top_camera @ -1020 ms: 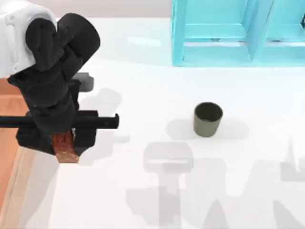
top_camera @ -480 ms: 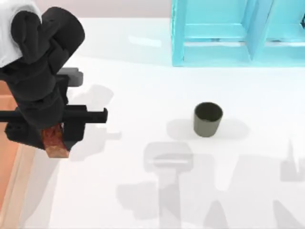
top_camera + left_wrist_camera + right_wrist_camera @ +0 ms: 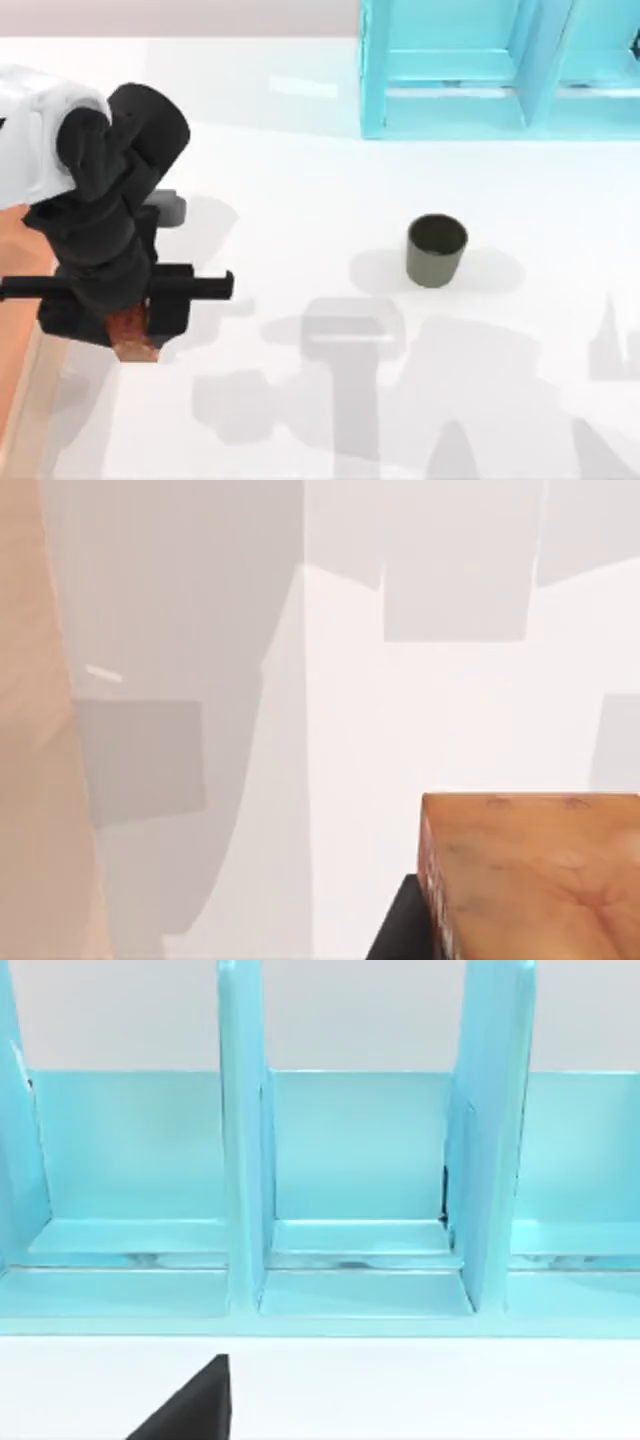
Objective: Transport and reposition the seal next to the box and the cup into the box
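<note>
Having drifted back toward the surface's near-left edge, the left tool point(image 3: 128, 325) pinches the seal point(image 3: 133, 333) just beside the box point(image 3: 18, 330), seemingly to set it down there.

We see the seal point(image 3: 135, 335) as mottled, polished stone-like reddish-brown, its face smooth in our left wrist view. The cup point(image 3: 437, 250) looks matt olive-grey, the box point(image 3: 25, 400) pale wood, the shelf unit point(image 3: 500, 65) glossy cyan, the table point(image 3: 330, 200) smooth white.
</note>
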You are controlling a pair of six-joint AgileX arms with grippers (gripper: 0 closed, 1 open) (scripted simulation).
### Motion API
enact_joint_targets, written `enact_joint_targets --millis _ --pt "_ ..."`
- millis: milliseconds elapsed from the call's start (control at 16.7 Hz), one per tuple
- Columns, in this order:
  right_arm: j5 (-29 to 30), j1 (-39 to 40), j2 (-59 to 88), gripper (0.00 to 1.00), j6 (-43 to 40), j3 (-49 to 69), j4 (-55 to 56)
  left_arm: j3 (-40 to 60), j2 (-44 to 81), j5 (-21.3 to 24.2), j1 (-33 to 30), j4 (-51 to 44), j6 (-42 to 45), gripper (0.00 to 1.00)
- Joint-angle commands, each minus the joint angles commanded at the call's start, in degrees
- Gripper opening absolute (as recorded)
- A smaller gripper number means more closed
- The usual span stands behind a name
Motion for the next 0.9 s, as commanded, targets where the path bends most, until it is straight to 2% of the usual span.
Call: enact_joint_targets --millis 300,900 --pt "0.00 0.00 0.00 1.00 0.00 0.00 0.00 -0.88 0.14 0.04 0.08 1.05 0.04 0.00" --pt "0.00 0.00 0.00 1.00 0.00 0.00 0.00 -0.88 0.14 0.04 0.08 1.05 0.04 0.75"
